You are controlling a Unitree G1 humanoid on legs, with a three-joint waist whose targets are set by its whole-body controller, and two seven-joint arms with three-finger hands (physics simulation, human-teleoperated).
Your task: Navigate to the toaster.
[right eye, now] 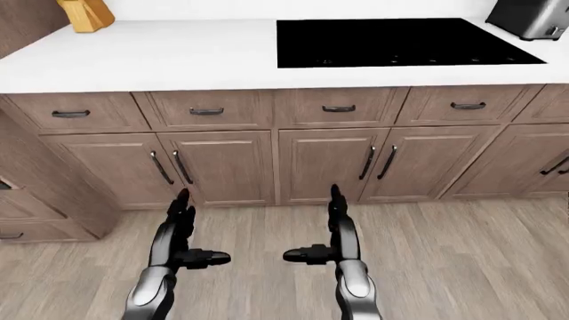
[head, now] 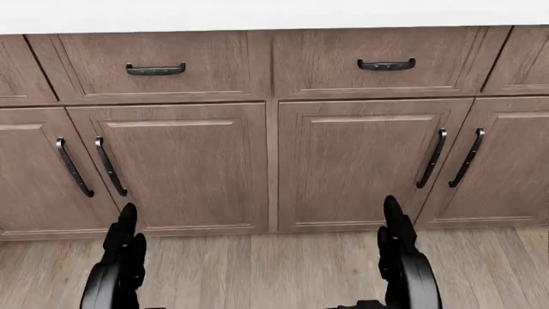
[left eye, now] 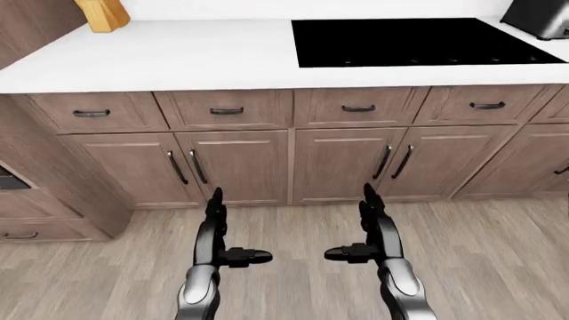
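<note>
The toaster (right eye: pixel 531 18), dark grey and silver, stands on the white counter (left eye: pixel 195 57) at the top right corner of the right-eye view, partly cut off by the frame edge; it also shows in the left-eye view (left eye: pixel 541 17). My left hand (left eye: pixel 224 233) and right hand (left eye: pixel 365 230) hang open and empty over the wood floor at the bottom of the eye views, fingers straight, thumbs pointing inward. Both hands are far below and to the left of the toaster.
A black cooktop (left eye: pixel 413 41) is set into the counter left of the toaster. A wooden knife block (left eye: pixel 103 13) stands at the top left. Brown cabinet doors and drawers (head: pixel 270 161) run below the counter. A cabinet block juts out at left (left eye: pixel 35 187).
</note>
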